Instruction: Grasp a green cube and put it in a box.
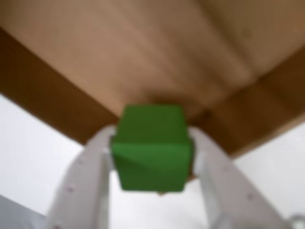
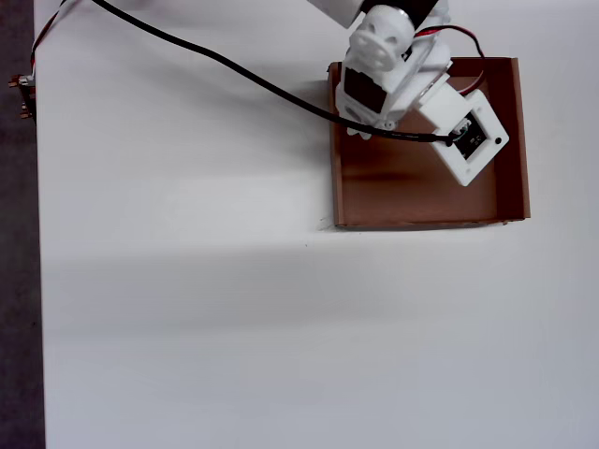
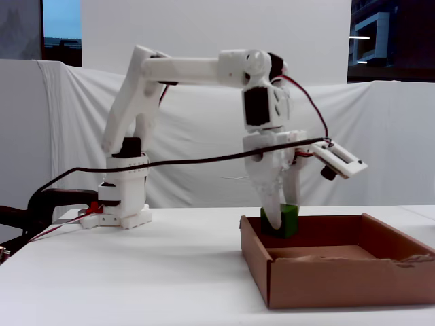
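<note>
White counter (image 2: 187,309) was seen bare apart from the arm base and the box (image 3: 326,282). Box floor was seen empty in the overhead and fixed views; nothing was found lying in it. Pincer (image 3: 280,227) was closed on the green cube (image 3: 288,219), one finger pressed to each side in the wrist view. Cube (image 1: 151,148) was held clear of the floor, at about wall height, just inside the box's left wall in the fixed view. Drop path was judged straight down; release was not yet done.
</note>
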Robot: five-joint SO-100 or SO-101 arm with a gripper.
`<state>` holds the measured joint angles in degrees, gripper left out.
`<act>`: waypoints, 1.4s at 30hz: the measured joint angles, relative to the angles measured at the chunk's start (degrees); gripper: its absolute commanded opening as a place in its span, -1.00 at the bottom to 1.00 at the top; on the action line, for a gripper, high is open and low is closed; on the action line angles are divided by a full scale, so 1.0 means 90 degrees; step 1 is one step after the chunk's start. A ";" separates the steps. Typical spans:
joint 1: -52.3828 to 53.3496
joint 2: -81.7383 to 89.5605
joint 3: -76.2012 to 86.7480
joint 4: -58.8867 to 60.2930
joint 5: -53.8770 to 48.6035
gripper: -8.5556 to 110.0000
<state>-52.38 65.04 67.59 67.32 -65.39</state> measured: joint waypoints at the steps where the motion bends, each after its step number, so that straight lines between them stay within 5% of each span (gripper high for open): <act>1: 0.0000 0.0000 0.0000 0.0000 0.0000 -0.63; 22: -0.0059 -0.0068 0.0029 0.0000 0.0146 -0.49; 34: 0.0967 0.3076 0.2822 0.0000 0.0664 -0.49; 42: 0.2695 0.5596 0.5410 -0.0039 0.0850 -0.49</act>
<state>-28.12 115.40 116.28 66.97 -57.74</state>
